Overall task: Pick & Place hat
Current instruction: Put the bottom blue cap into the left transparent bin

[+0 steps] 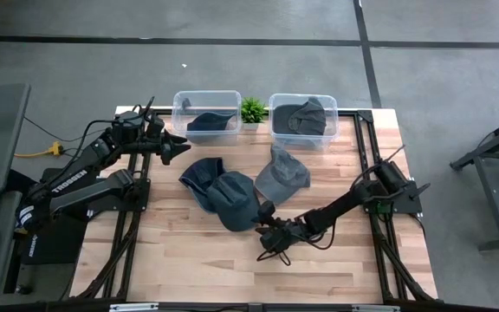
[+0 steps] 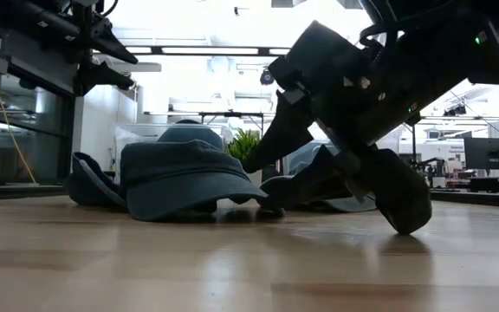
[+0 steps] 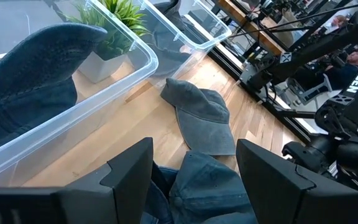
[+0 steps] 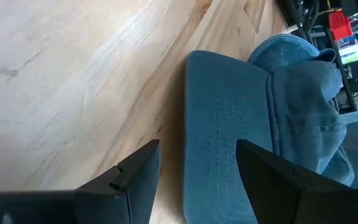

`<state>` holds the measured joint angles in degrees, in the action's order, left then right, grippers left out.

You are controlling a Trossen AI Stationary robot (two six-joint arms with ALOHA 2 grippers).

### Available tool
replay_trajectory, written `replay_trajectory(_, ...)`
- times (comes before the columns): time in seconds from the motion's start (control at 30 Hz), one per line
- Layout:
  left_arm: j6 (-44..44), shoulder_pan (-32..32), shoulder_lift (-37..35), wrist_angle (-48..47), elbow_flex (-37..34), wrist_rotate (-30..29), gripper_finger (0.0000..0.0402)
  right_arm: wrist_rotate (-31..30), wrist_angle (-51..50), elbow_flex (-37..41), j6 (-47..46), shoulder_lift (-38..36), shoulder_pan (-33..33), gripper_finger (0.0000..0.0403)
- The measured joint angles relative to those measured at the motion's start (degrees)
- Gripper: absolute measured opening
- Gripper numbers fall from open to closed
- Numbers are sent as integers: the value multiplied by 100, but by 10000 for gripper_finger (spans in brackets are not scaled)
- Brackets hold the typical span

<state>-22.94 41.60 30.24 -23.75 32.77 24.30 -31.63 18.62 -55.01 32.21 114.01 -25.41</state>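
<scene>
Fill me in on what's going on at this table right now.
The robot is sorting hats into two clear bins. The right gripper is low at the table, open, lined up on the brim of a blue cap, not yet gripping it. The left gripper hovers open and empty beside the left bin, which already holds a dark hat. The right bin holds one too. A grey cap and another blue hat lie on the table.

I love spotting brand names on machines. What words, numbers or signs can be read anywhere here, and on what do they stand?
"TROSSEN": white letters along the left arm, seen from above.
"ROSSEN": cut-off white letters on the right arm, in the left wrist view.
Hats and bins: no readable text.
</scene>
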Motion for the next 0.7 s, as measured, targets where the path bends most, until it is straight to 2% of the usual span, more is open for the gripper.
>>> replay_trajectory(0.23,47,0,0,2,0,2,227,-172,122,0,4,44,89,206)
replay_trajectory(0.7,168,0,0,0,0,25,227,320,176,0,246,62,446,206)
